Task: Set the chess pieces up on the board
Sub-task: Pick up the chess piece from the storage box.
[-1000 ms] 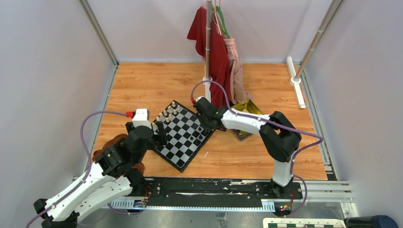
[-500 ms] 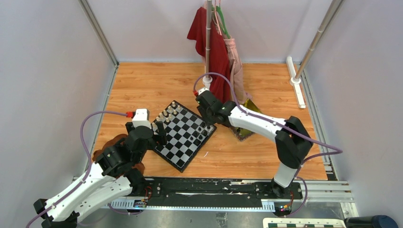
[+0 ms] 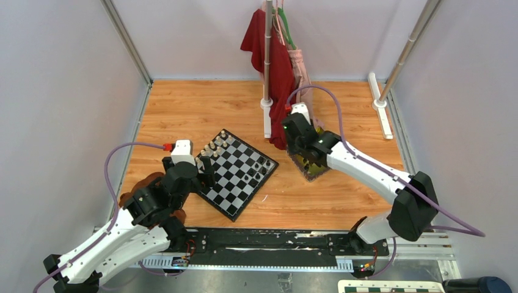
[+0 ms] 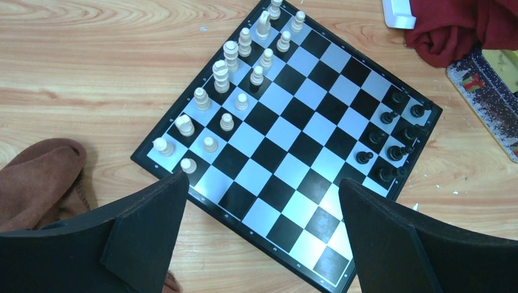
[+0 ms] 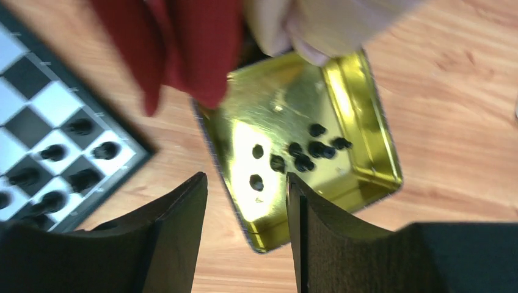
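The board (image 3: 238, 173) lies as a diamond on the wooden floor. Cream chess pieces (image 4: 232, 61) stand in two rows along its upper-left edge. Several black pieces (image 4: 391, 137) stand along the right edge. More black pieces (image 5: 302, 152) lie loose in a gold tray (image 5: 360, 122). My right gripper (image 5: 245, 180) hovers open over the tray's near end, holding nothing. My left gripper (image 4: 262, 183) hangs wide open above the board's near-left edge, with nothing in it.
Red cloth (image 3: 272, 55) and pink cloth (image 3: 299, 73) hang from a rack pole (image 3: 267, 73) and drape down over the tray's far end. A brown cloth (image 4: 43, 177) lies left of the board. A white rack foot (image 3: 379, 110) sits at the back right.
My right arm swung right, from the board's right corner to above the gold tray, and its jaws spread wider. The left arm stayed put.
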Motion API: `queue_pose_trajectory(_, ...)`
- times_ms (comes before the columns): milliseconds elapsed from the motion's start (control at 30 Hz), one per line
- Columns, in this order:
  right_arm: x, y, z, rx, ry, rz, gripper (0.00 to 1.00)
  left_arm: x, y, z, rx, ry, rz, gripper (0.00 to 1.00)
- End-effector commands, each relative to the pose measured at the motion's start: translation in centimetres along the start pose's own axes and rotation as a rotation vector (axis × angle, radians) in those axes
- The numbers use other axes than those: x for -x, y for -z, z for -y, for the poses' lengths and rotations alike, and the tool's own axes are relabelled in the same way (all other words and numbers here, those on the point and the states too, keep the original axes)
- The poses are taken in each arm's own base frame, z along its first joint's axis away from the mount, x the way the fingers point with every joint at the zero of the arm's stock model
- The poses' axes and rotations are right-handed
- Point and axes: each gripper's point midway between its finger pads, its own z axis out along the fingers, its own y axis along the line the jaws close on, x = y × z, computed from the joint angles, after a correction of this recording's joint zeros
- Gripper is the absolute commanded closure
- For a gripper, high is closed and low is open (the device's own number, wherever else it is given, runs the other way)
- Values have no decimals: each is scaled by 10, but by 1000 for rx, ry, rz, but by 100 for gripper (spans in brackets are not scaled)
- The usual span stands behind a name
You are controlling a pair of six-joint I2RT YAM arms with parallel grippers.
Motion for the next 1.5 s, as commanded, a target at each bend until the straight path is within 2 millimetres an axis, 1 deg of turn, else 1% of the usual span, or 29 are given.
queue_pose_trajectory(0,-27,-4,50,-168,-113,-48,46,-2,-1,2,-2,-8,-1,0)
queue_pose_trajectory(133,-48,-13,75,-228,-192,-105,45,-3,-1,2,-4,-13,-4,0)
queue_pose_trajectory(267,-62,-21,93,-273,-262,-138,45,-3,-1,3,-9,-14,-6,0)
queue_pose_trajectory(433,-74,-34,105,-284,-331,-178,45,-4,-1,4,-9,-17,-7,0)
queue_pose_trajectory(533,-81,-42,108,-284,-361,-205,46,-4,-2,4,-6,-21,-9,0)
queue_pose_trajectory(733,-91,-55,103,-269,-381,-245,48,-5,-2,4,-1,-24,-11,0)
queue_pose_trajectory(933,-92,-66,101,-265,-386,-254,51,-4,-2,3,4,-23,-9,0)
queue_pose_trajectory(1167,-98,-77,105,-271,-397,-278,54,-6,-3,3,8,-27,-12,0)
queue_pose_trajectory(1467,-104,-87,107,-264,-403,-292,57,-7,-5,2,16,-34,-20,0)
